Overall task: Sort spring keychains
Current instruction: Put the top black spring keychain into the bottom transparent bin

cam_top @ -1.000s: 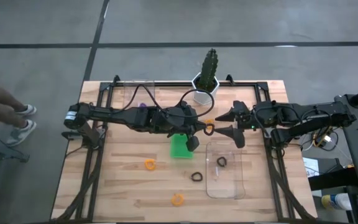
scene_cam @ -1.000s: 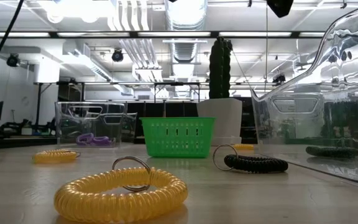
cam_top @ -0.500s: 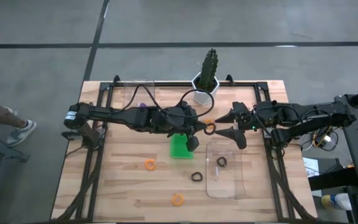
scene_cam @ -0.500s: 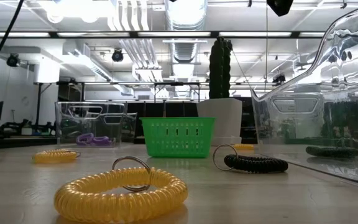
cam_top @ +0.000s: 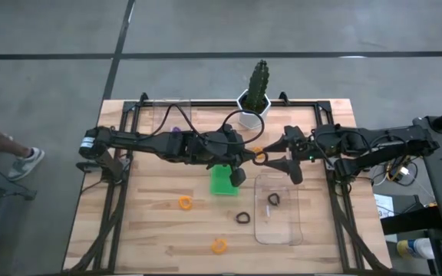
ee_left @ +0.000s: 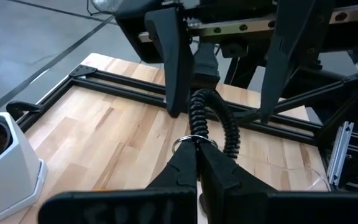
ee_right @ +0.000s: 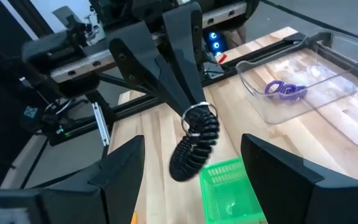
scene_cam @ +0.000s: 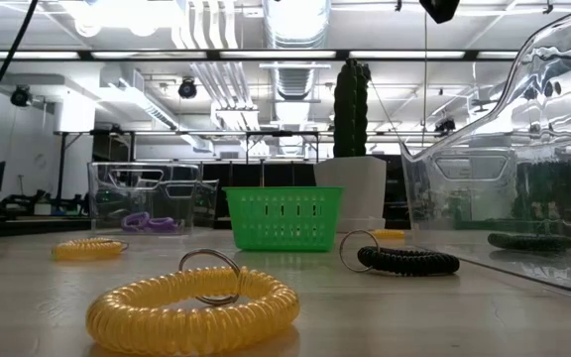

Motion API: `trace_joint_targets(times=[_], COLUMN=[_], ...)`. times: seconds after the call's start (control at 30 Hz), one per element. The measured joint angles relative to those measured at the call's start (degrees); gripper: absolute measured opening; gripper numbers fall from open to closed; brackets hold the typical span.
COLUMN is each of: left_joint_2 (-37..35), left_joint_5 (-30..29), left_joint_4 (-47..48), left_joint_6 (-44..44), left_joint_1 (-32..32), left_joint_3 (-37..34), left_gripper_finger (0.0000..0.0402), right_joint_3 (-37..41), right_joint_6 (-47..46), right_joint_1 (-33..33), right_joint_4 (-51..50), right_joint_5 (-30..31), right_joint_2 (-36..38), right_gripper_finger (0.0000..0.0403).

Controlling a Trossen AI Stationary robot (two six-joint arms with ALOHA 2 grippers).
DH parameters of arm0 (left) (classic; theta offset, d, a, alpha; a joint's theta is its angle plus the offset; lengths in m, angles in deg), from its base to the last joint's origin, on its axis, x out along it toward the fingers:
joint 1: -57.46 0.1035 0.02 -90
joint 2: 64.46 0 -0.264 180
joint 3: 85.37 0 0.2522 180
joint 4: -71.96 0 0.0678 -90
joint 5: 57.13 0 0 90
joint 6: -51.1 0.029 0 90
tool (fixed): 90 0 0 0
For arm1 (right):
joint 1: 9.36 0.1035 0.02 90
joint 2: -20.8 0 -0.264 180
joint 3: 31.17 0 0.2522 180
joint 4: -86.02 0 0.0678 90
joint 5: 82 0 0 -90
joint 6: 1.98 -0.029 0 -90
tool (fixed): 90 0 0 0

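Item: black spring keychain point(ee_left: 213, 121), pinched by its metal ring in the closed left hand point(ee_left: 196, 155), raised mid-table beside the green tray point(cam_top: 222, 181). Right hand point(cam_top: 280, 151) partly open, empty, apparently straddling the coil. Handover advice: close squarely on the coil before release.

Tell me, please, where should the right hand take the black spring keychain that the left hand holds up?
Grip the black spring keychain on its hanging coil, below the metal ring that the shut left hand pinches. The coil hangs free, and the open right hand already faces it, one finger on each side, so come straight in.
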Motion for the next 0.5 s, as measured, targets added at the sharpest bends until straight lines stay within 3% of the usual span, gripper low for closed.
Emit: trace_joint_targets(times=[0.27,0.5], left_joint_2=[0.0,0.0], left_joint_5=[0.0,0.0], left_joint_4=[-0.4,-0.4], left_joint_6=[0.3,0.3], left_joint_1=[0.0,0.0], left_joint_3=[0.0,0.0], left_gripper_finger=[0.0000,0.0000], right_joint_3=[0.0,0.0], right_joint_6=[-2.2,-3.4], right_joint_1=[0.0,0.0], right_joint_4=[0.0,0.0], right_joint_5=[0.0,0.1], right_joint_2=[-0.7,-0.9], right_gripper_finger=[0.0241,0.0149])
